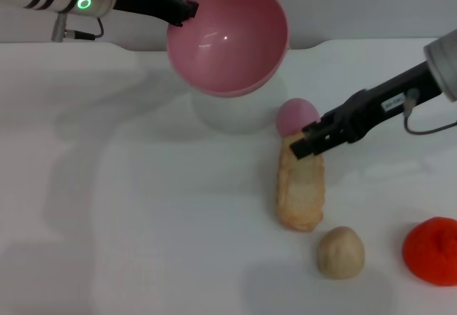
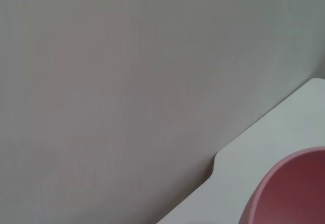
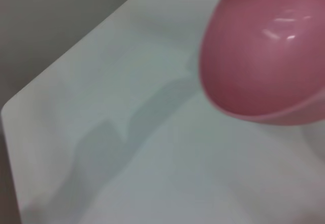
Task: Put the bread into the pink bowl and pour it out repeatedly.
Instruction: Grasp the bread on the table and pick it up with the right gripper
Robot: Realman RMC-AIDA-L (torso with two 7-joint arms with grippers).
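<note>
Your left gripper (image 1: 187, 9) holds the pink bowl (image 1: 227, 38) in the air above the far side of the white desk (image 1: 143, 208), its dark fingers (image 1: 182, 8) clamped on the rim at the bowl's left edge. The bowl is tipped so that its glossy inside faces the head camera, and nothing lies in it. Below and to the right, the bread (image 1: 300, 184) lies flat on the desk with its pale side up, its long axis running toward and away from you. Your right gripper (image 1: 308, 143) sits at the loaf's far end, fingers part open over that end as far as the head view shows. A small pink dome (image 1: 294, 114) rests just behind the gripper, touching or nearly touching the loaf's far tip. Nearer you, a round beige lump (image 1: 340, 252) sits just beside the bread's near end, and a red-orange blob (image 1: 432, 249) lies well apart at the desk's right edge. The right wrist view shows mostly the inside of the bowl hanging over the desk.
</note>
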